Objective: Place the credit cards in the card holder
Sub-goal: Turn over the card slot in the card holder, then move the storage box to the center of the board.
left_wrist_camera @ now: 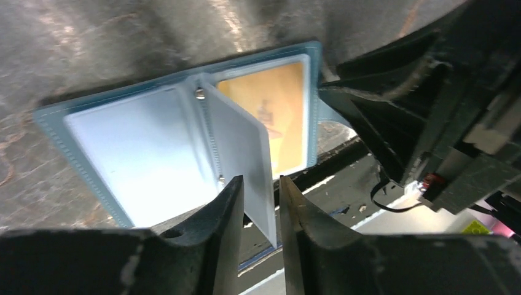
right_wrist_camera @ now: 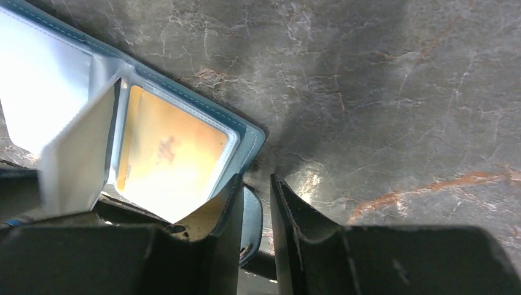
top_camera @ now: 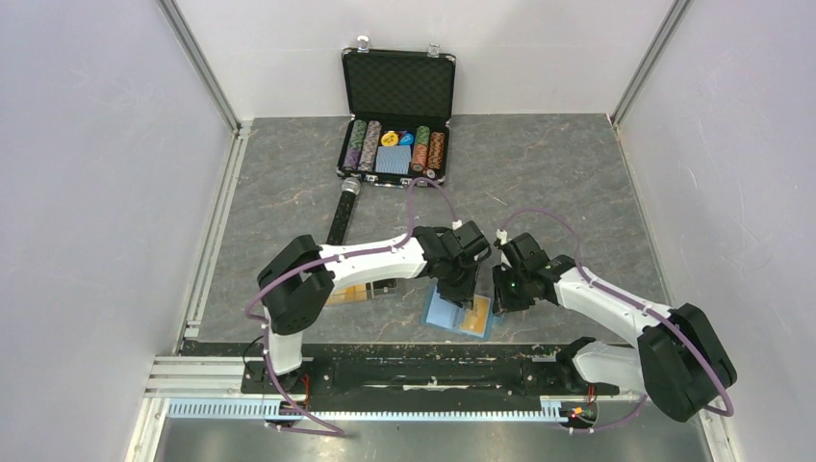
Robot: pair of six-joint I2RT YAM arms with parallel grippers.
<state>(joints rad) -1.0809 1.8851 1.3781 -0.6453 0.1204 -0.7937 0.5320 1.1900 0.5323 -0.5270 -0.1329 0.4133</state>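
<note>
The teal-blue card holder [top_camera: 445,313] lies open near the table's front edge, its clear sleeves up. One orange-yellow credit card [top_camera: 476,316] sits in its right sleeve, also in the left wrist view [left_wrist_camera: 270,104] and the right wrist view [right_wrist_camera: 172,160]. My left gripper [top_camera: 462,287] is over the holder; its jaws [left_wrist_camera: 260,179] are nearly together with a raised clear sleeve page [left_wrist_camera: 236,141] between them. My right gripper [top_camera: 500,294] is at the holder's right edge [right_wrist_camera: 246,132]; its jaws [right_wrist_camera: 255,178] are slightly open at the snap tab [right_wrist_camera: 253,212].
An open black chip case [top_camera: 396,106] with poker chips stands at the back. A dark cylinder [top_camera: 344,212] lies in front of it. A clear box [top_camera: 361,292] showing orange-yellow lies partly under my left arm. The black rail [top_camera: 385,371] runs just in front of the holder.
</note>
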